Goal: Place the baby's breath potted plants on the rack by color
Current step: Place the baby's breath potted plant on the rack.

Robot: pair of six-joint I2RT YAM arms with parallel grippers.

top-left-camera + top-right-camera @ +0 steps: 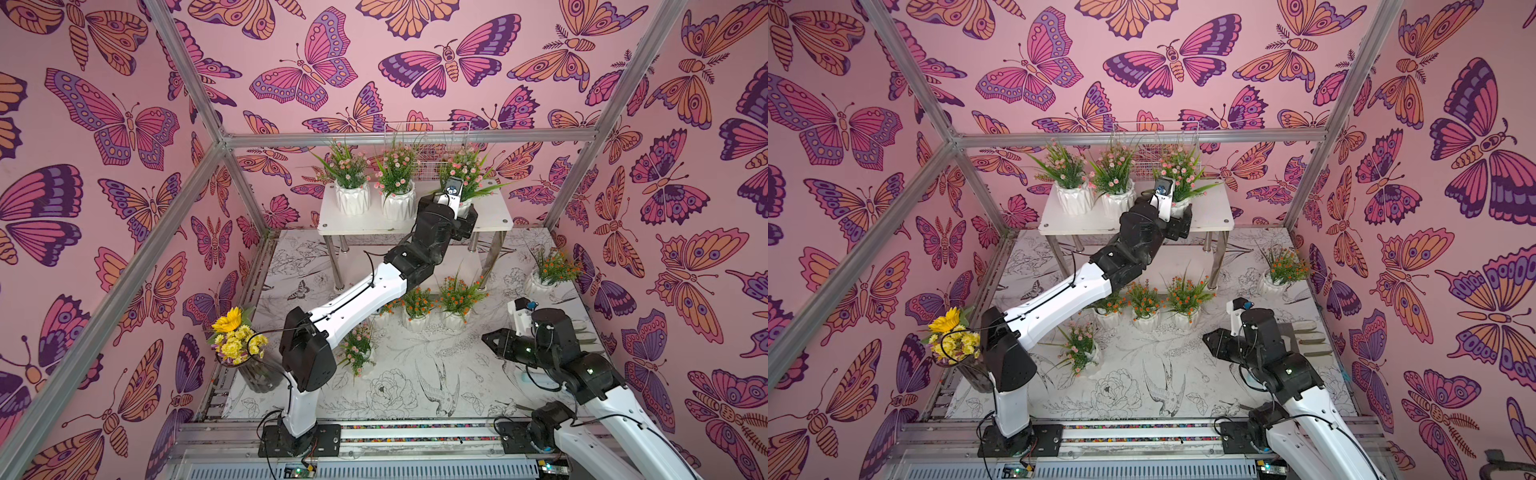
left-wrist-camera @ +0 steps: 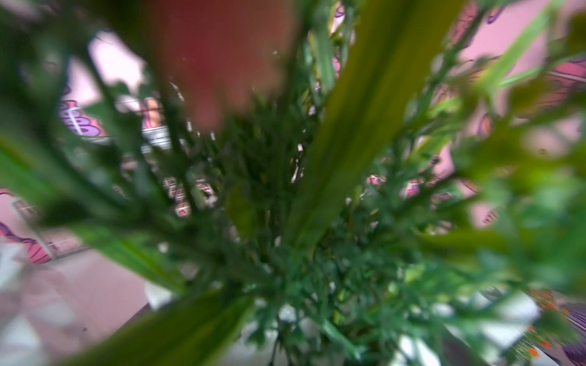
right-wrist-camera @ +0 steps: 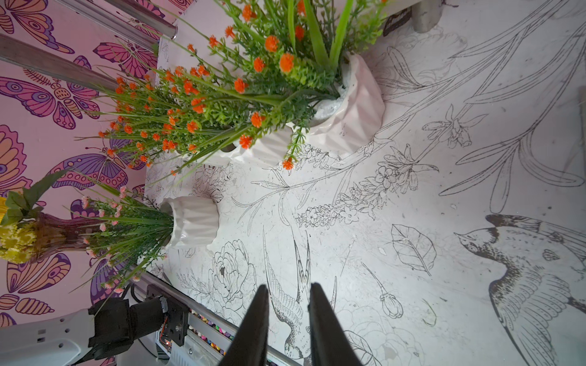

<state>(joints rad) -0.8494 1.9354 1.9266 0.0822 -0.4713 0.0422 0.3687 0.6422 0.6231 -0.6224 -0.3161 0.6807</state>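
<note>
**Left arm at the top board of the rack, right arm over the table**

In both top views we see the rack [image 1: 496,214] at the far end of the table [image 1: 415,361]. Its top board carries three pink-flowered plants in a row: pink plant a [image 1: 352,189], pink plant b [image 1: 398,195] and pink plant c [image 1: 469,174].

The left gripper [image 1: 464,214] reaches the pot of pink plant c. The jaws stand wide apart, but the arm's own wrist covers the places where they would touch the pot, and the left wrist view shows mostly blurred green foliage, so we cannot tell whether they grip it.

Pink plant d [image 1: 358,347] stands on the table just beside the left arm. Three orange-flowered plants stand in a row in front of the rack: orange plant a [image 1: 388,309], partly under the left arm, orange plant b [image 1: 417,305] and orange plant c [image 1: 457,297]. Orange plant d [image 1: 552,268] stands apart, near the right wall.

The right gripper [image 3: 288,286] hovers above bare table, its jaws a narrow gap apart with nothing between them.

A sunflower bouquet [image 1: 232,336] stands at the table's left edge, and a wire basket [image 1: 428,160] sits behind the rack.
</note>
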